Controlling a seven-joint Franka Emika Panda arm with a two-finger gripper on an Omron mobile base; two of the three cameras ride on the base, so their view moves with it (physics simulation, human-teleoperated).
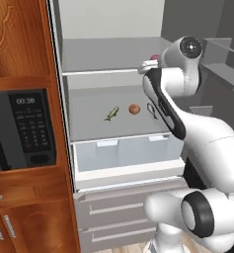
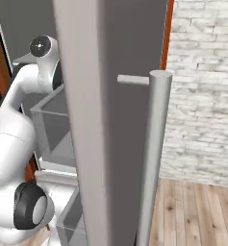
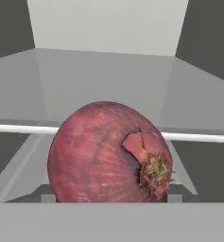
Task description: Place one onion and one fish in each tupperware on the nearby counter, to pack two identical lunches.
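A dark purple-red onion sits large in the hand view, between the jaws of my gripper, in front of the upper fridge shelf's white front edge. In the left base view the gripper reaches toward that shelf, with the purple-red onion showing just past it. On the shelf below lie a green-yellow fish, an orange-brown onion and a thin dark grey fish. The tupperware and the counter are out of view.
The fridge stands open, with a pale drawer under the lower shelf. A microwave is set in wooden cabinets on the left. The open fridge door and its bar handle stand close on my right, before a brick wall.
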